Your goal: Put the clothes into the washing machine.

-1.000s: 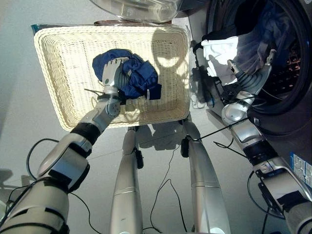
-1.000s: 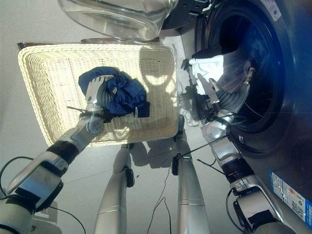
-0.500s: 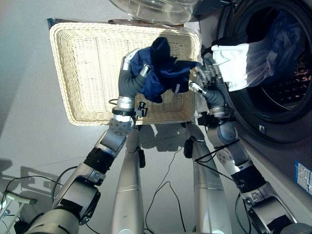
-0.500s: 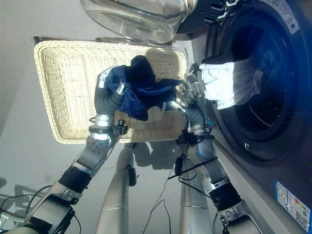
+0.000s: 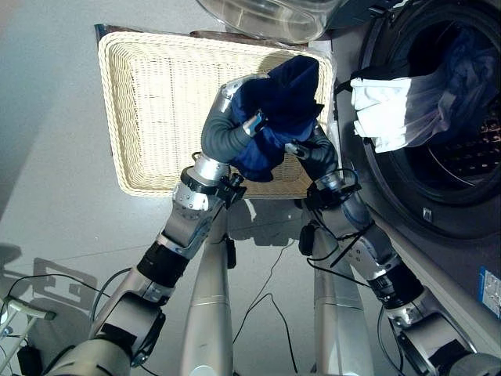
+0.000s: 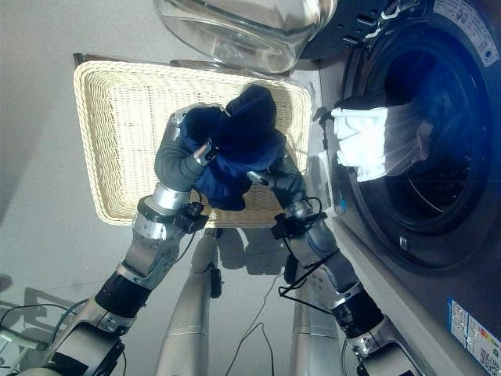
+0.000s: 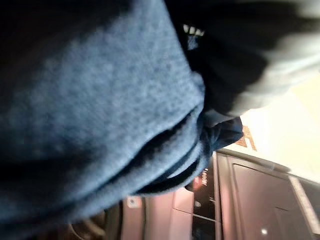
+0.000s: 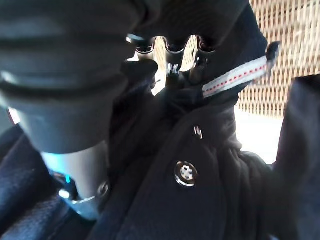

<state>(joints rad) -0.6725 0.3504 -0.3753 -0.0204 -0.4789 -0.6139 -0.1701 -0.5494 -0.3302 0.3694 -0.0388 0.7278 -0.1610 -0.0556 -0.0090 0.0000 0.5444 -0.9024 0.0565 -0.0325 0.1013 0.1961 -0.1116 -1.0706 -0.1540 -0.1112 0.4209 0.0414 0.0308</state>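
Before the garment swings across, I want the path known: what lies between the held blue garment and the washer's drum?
In the left eye view, a white cloth draped over the washer's door opening lies between the blue garment and the drum.

floor (image 5: 55, 180) (grey) bears wicker basket (image 5: 149, 110)

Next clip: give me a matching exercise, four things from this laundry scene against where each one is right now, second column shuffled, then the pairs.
Things:
1. dark blue garment
2. white garment
3. wicker basket
4. washing machine door

Places:
A. draped over the rim of the drum opening
B. on the floor, left of the machine
C. swung open above the basket's far edge
D. lifted above the basket, between left hand and right hand

Pairs: 1-D, 2-A, 3-B, 4-C
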